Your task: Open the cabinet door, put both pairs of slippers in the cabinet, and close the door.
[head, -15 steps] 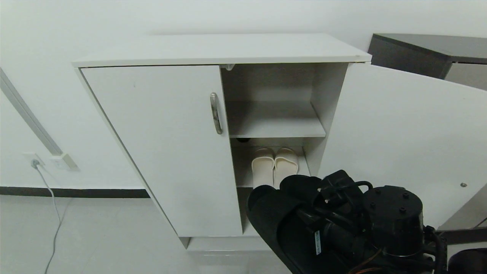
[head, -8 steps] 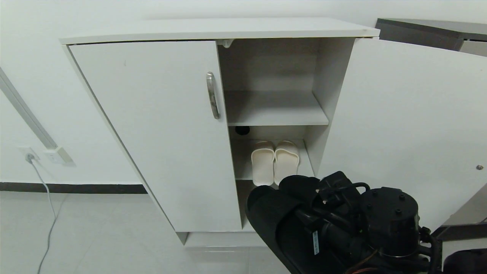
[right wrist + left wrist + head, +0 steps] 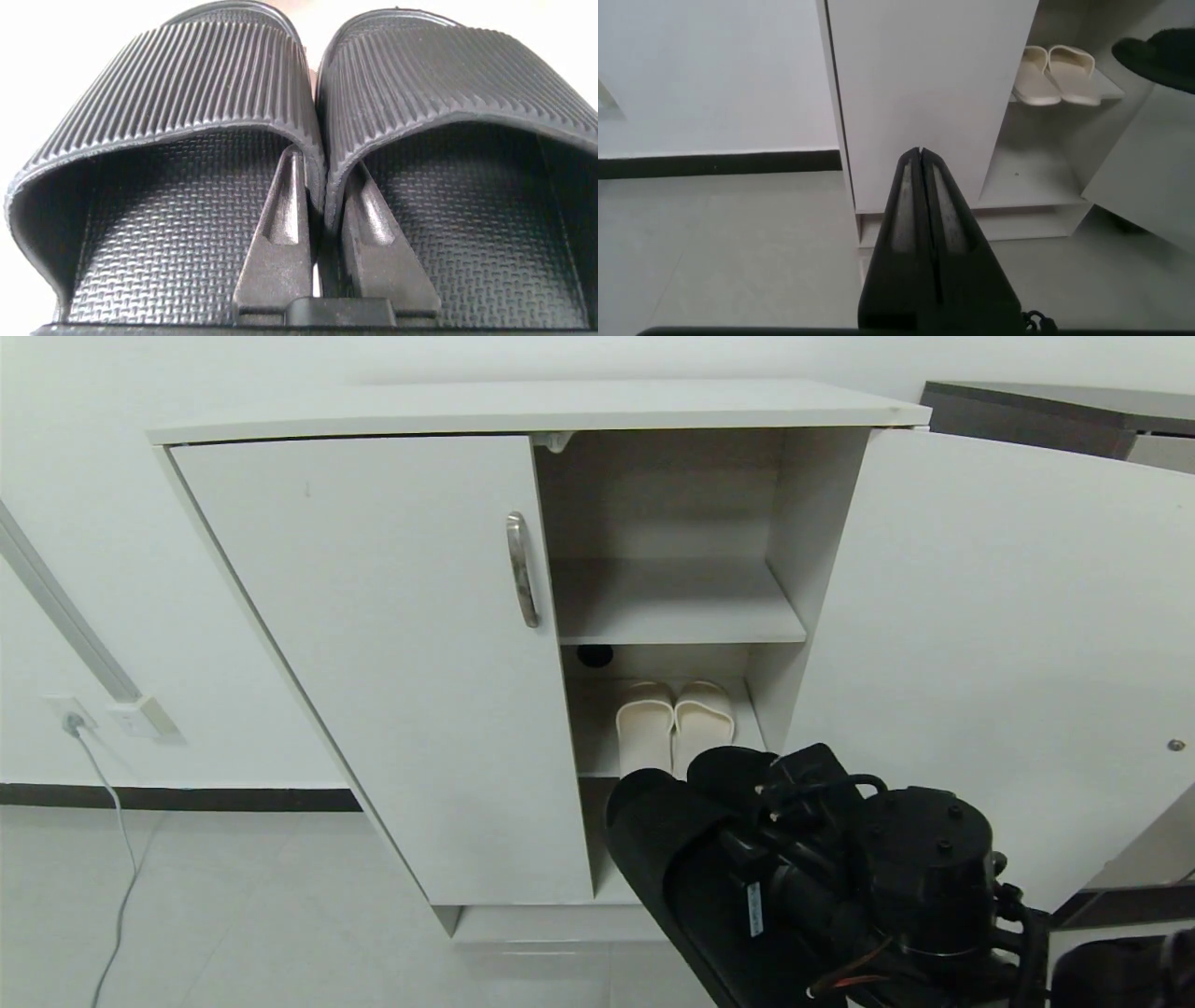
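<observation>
Right door [image 3: 990,616] of the cabinet [image 3: 523,406] is noted swung wide open. The left door [image 3: 373,663] is shut, its metal handle [image 3: 523,581] at the inner edge. The white slippers [image 3: 674,723] are seen side by side on the shelf below the bare upper shelf [image 3: 677,607], toes pointing inward.

The black slippers [image 3: 672,840] are held as a pair in front of the open compartment, just below and in front of the white pair, not yet inside. The right gripper [image 3: 324,163] is clenched on them: one finger is placed inside each slipper, and the two adjoining strap walls are pinched together between the fingers [image 3: 280,233]. The left gripper [image 3: 920,154] is hanging low beside the cabinet's closed half, fingers pressed together on nothing.

Handling, judged: the black pair is taken to be light, moulded foam or rubber, soft enough for the straps to flex under the pinch. The ribbed strap surface and textured footbed should resist sliding. Since both are carried by one narrow pinch, the soles may be expected to sag or pivot, and one slipper could work loose if a toe is knocked against a shelf edge. The inner strap edges, where the two meet, are considered the right place to be gripped. A free level below the white pair is judged the likely spot.
</observation>
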You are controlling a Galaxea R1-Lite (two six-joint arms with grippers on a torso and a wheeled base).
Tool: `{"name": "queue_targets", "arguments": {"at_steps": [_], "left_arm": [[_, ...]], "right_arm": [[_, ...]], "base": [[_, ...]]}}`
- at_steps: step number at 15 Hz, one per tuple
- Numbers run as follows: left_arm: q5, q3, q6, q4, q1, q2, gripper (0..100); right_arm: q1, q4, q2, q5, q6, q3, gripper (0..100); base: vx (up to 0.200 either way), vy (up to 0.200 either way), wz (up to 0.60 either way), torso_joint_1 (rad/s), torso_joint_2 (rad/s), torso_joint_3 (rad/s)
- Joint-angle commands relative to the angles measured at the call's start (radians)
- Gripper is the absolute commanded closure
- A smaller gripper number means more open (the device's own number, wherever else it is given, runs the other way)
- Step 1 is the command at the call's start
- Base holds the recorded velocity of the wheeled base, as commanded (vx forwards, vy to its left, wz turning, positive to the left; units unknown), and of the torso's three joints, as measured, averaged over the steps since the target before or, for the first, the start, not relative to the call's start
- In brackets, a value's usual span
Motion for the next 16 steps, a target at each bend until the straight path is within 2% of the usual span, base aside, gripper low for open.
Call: {"name": "queue_targets", "arguments": {"at_steps": [1,5,7,8,11,14,16], "left_arm": [[0.0,0.0,0.001,0.001,0.0,0.001,100],[-0.001,0.0,0.002,0.001,0.0,0.001,100],[-0.001,0.0,0.002,0.001,0.0,0.001,100],[-0.001,0.0,0.002,0.001,0.0,0.001,100],[-0.001,0.0,0.002,0.001,0.0,0.001,100],[-0.001,0.0,0.002,0.001,0.0,0.001,100],[-0.001,0.0,0.002,0.001,0.0,0.001,100]], "right_arm": [[0.042,0.127,0.064,-0.131,0.061,-0.147,100],[0.068,0.55,0.078,-0.417,0.251,-0.455,100],[0.074,0.679,0.076,-0.466,0.311,-0.558,100],[0.074,0.693,0.075,-0.466,0.317,-0.572,100],[0.075,0.7,0.075,-0.472,0.317,-0.581,100],[0.092,0.697,0.067,-0.487,0.289,-0.59,100],[0.091,0.696,0.072,-0.492,0.245,-0.642,100]], "base": [[0.0,0.0,0.0,0.0,0.0,0.0],[0.0,0.0,0.0,0.0,0.0,0.0],[0.0,0.0,0.0,0.0,0.0,0.0],[0.0,0.0,0.0,0.0,0.0,0.0],[0.0,0.2,0.0,-0.002,0.0,0.001],[0.0,0.0,0.0,0.0,0.0,0.0],[0.0,0.0,0.0,0.0,0.0,0.0]]}}
